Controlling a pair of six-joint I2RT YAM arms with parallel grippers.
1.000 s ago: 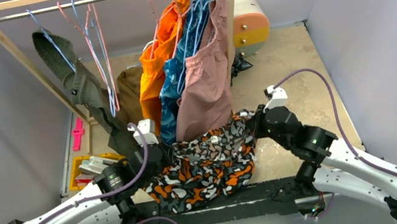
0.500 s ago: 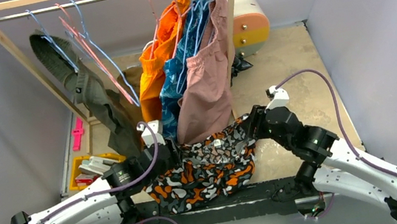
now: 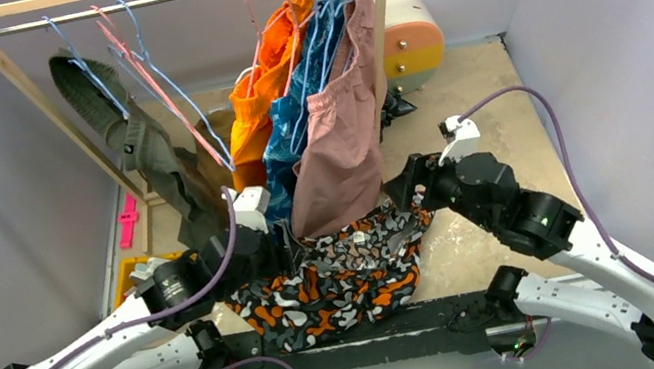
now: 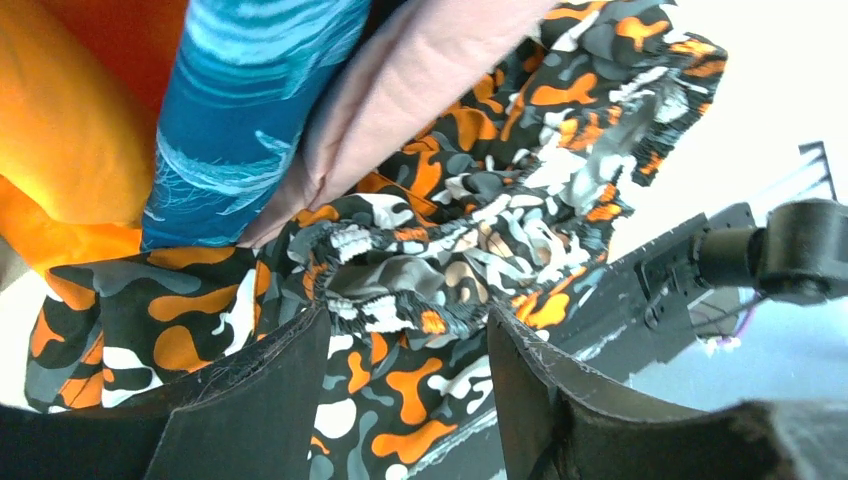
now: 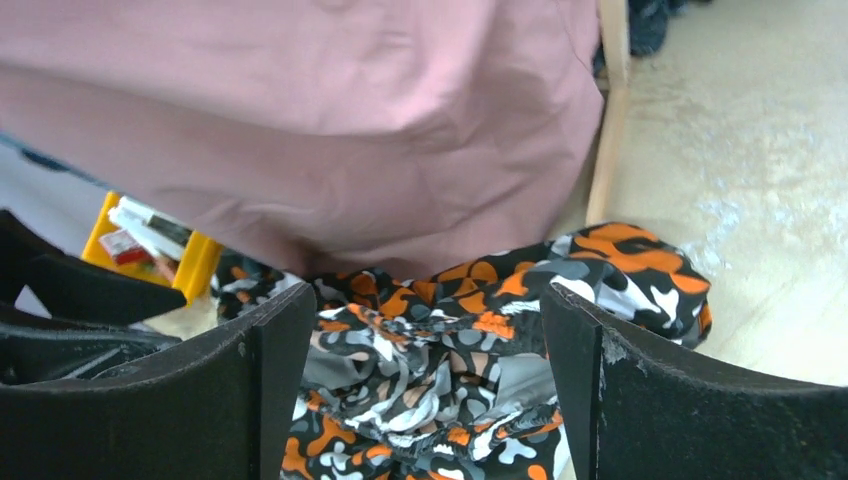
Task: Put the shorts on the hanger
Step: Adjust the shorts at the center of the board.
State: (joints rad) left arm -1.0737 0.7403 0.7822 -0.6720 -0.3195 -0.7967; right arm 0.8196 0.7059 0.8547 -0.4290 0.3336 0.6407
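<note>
The camouflage shorts [image 3: 335, 280] lie bunched on the table near the front edge, under the hanging clothes. My left gripper [image 3: 288, 248] is open at their left end; in the left wrist view the shorts [image 4: 440, 250] show between and beyond its spread fingers [image 4: 262, 400], untouched. My right gripper [image 3: 403, 193] is open just above their right end, and the shorts [image 5: 440, 340] sit in its wide gap [image 5: 425, 350]. An empty light-blue hanger [image 3: 164, 71] hangs slanted on the rail at the upper left, among pink-red hangers.
The wooden rack [image 3: 384, 42] carries orange shorts [image 3: 270, 83], a blue patterned garment [image 3: 303, 97], dusty-pink shorts [image 3: 339, 132] and an olive garment [image 3: 133, 142]. A yellow tray [image 3: 127, 272] and a pink object [image 3: 128, 219] lie left. A small drawer unit [image 3: 407, 28] stands behind.
Both grippers were shut on the shorts' ends and have opened, letting go. The right gripper has risen. The empty hangers have swung to the right.
</note>
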